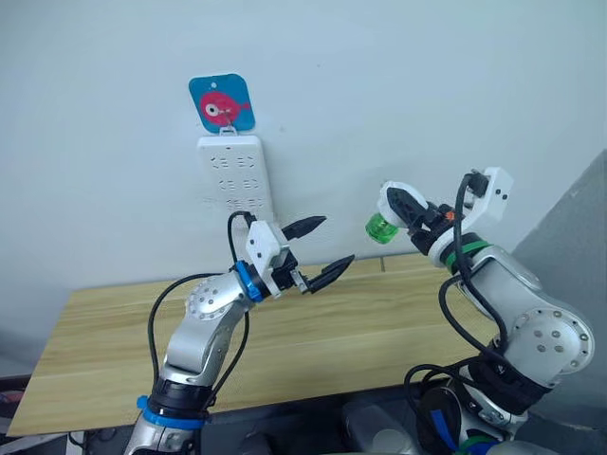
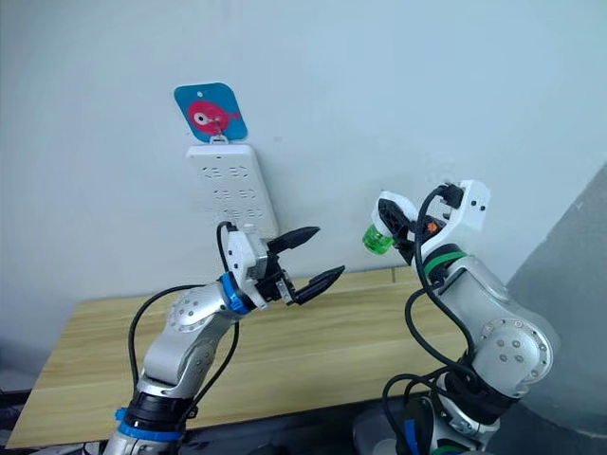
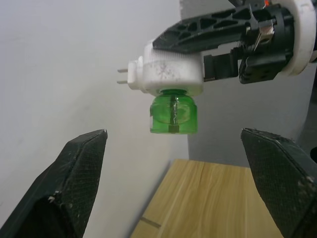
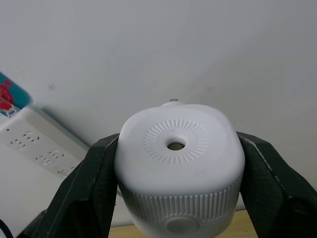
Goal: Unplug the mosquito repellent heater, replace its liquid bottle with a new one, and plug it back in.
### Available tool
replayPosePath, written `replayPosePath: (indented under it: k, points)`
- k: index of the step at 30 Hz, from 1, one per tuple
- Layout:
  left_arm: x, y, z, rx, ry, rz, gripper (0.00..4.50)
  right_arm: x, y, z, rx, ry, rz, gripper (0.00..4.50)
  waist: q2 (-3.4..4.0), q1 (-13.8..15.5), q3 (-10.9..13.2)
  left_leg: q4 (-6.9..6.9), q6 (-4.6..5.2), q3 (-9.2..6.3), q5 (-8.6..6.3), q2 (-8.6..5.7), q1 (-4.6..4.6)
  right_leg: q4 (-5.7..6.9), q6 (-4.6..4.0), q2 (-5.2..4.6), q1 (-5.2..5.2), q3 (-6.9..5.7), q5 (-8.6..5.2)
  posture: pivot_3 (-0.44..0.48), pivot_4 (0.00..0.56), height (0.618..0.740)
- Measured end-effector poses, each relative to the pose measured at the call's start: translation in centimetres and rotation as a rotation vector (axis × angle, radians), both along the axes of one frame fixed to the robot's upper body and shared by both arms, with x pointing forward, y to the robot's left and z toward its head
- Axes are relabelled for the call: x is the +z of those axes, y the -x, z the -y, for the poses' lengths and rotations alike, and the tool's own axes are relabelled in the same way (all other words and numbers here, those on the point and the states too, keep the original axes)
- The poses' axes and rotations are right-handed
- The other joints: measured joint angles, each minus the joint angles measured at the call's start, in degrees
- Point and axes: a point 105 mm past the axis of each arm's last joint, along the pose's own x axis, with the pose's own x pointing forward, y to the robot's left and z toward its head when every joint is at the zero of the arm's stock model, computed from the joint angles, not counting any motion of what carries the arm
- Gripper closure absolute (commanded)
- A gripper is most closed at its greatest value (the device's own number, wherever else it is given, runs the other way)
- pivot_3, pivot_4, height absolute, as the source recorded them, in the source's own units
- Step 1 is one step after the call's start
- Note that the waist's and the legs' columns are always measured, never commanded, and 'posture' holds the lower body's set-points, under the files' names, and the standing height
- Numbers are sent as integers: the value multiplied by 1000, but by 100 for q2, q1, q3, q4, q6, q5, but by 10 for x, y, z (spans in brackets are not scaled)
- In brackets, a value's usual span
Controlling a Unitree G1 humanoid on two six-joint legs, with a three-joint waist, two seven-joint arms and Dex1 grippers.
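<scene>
My right gripper [image 1: 406, 213] is shut on the white mosquito repellent heater [image 4: 179, 166], held in the air to the right of the power strip [image 1: 234, 177]. A green liquid bottle [image 3: 173, 114] is screwed into the heater and points toward my left arm. The heater's two metal prongs [image 3: 122, 76] stick out free, apart from the wall. My left gripper [image 1: 320, 251] is open, level with the bottle and a short way to its left, with the bottle seen between its fingers [image 3: 74, 183] in the left wrist view.
A white multi-socket power strip hangs on the wall under a blue card with a red fish [image 1: 221, 102]. A wooden table [image 1: 360, 322] runs below both arms. A grey panel [image 1: 569, 237] stands at the right.
</scene>
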Motion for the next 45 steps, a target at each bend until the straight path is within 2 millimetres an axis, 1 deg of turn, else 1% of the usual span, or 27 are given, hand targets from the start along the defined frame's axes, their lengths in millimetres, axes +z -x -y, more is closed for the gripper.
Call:
replayPosePath:
  k: [2, 5, 8, 11, 14, 18, 23, 27, 34, 37, 42, 43, 45]
  points:
    - [0, -3, 3, -2, 6, 4, 0, 5, 1, -3, 7, -37, 10, 1536, 0, -33, 0, 1, 0, 6, 0, 0, 1, 0, 0, 0, 0, 6, 0, -343, 60, 733]
    - [1, -7, 14, -24, 24, 7, 0, 12, 4, -15, 55, -101, 21, 1536, 0, -48, 0, 2, 0, 12, 0, -1, 2, -2, 3, 0, 1, 12, 1, -346, 58, 733]
    - [4, -9, 21, -34, 47, 10, 0, 10, 8, -29, 114, -167, -11, 1536, 0, -54, 0, 0, 1, 14, 0, 0, 1, -4, 3, 1, -1, 14, 0, -346, 59, 733]
    - [6, -9, 25, -39, 67, 12, 0, 6, 12, -39, 147, -233, -51, 1536, 0, -51, 0, -2, 1, 14, 0, 0, 0, -7, 4, 1, -2, 14, 0, -344, 59, 733]
    - [8, -10, 25, -27, 74, 13, 0, 7, 14, -45, 169, -281, -71, 1536, 0, -46, -1, -1, 1, 16, 0, 0, 0, -7, 4, 1, -2, 16, 0, -340, 59, 733]
    - [8, -13, 20, 4, 82, 1, 0, 6, 14, -45, 174, -292, -88, 1536, 0, -34, -1, 1, 0, 17, 0, 0, 0, -9, 4, 1, -2, 19, 0, -337, 58, 733]
    - [4, -15, 13, 33, 88, -31, 0, 8, 13, -42, 163, -292, -84, 1536, 0, -29, 0, -1, 1, 16, 0, 1, 0, -10, 4, 2, -2, 17, 0, -334, 58, 733]
    - [6, -15, 9, 38, 87, -28, 0, 8, 13, -41, 161, -287, -85, 1536, -1, -24, -1, -2, 0, 16, 0, 1, 0, -11, 5, 2, -2, 18, 0, -327, 58, 733]
    - [9, -10, 12, 8, 95, -35, 0, 6, 13, -44, 175, -287, -95, 1536, -1, 3, -1, -1, 0, 16, 0, 1, 0, -13, 5, 2, -1, 19, 0, -324, 58, 733]
    - [10, -9, 13, -1, 103, -42, 597, 5, 13, -44, 175, -283, -99, 1536, -1, 6, 0, -2, 0, 17, 0, 1, 0, -13, 5, 2, -1, 19, 0, -325, 58, 733]
    - [10, -9, 12, -7, 97, -43, 2154, 4, 13, -43, 171, -276, -100, 1536, -1, 11, 0, -2, 0, 17, 0, 1, 0, -14, 5, 2, -1, 20, 0, -326, 59, 733]
    - [10, -8, 12, -9, 95, -43, 2238, 4, 13, -43, 173, -273, -100, 1536, -1, 12, 0, -2, 0, 17, 0, 1, 0, -14, 5, 2, -1, 20, 0, -325, 59, 733]
    - [10, -8, 12, -10, 94, -42, 2238, 4, 13, -43, 173, -272, -100, 1536, -1, 18, 0, -2, 0, 17, 0, 1, 0, -14, 5, 2, -1, 20, 0, -325, 58, 733]
